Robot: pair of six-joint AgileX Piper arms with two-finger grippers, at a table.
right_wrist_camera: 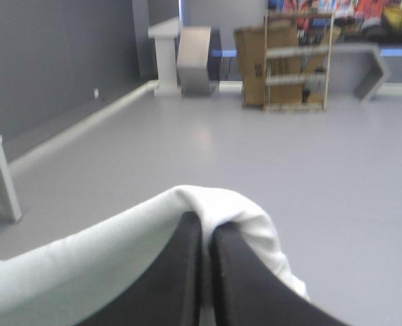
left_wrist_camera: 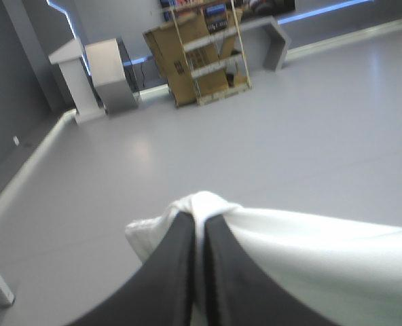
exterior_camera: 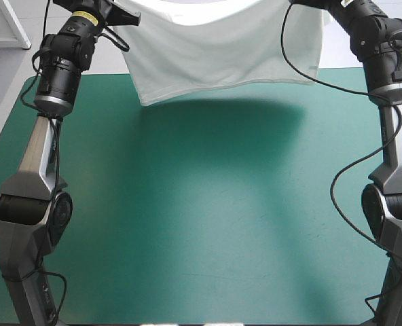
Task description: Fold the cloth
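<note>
The near half of the tabletop is seen as bare teal-green cover. It is flanked by the 2 arms: the left arm rises along the left edge and the right arm along the right edge. Farther in, a broad shadow is cast across the cover.

Beyond it, near the far edge, the T-shirt is held up and stretched as a white sheet between the 2 raised wrists. Its lower hem hangs free in a shallow curve, lowest at the corner on the left arm's side. Whether that corner touches the cover cannot be told.

In the left wrist view, the left gripper is all but closed. Its 2 black fingers meet in 1 pointed arch, with white cloth pinched at the tips. The cloth is wrapped over the tips. A small bunched flap lies on 1 side of the gripper, and a broad white band runs off on the other side.

In the right wrist view, the right gripper is likewise nearly closed on the T-shirt. The cloth is draped over the fingertips. A short rounded fold hangs on 1 side, and a long band leads away on the other.
</note>
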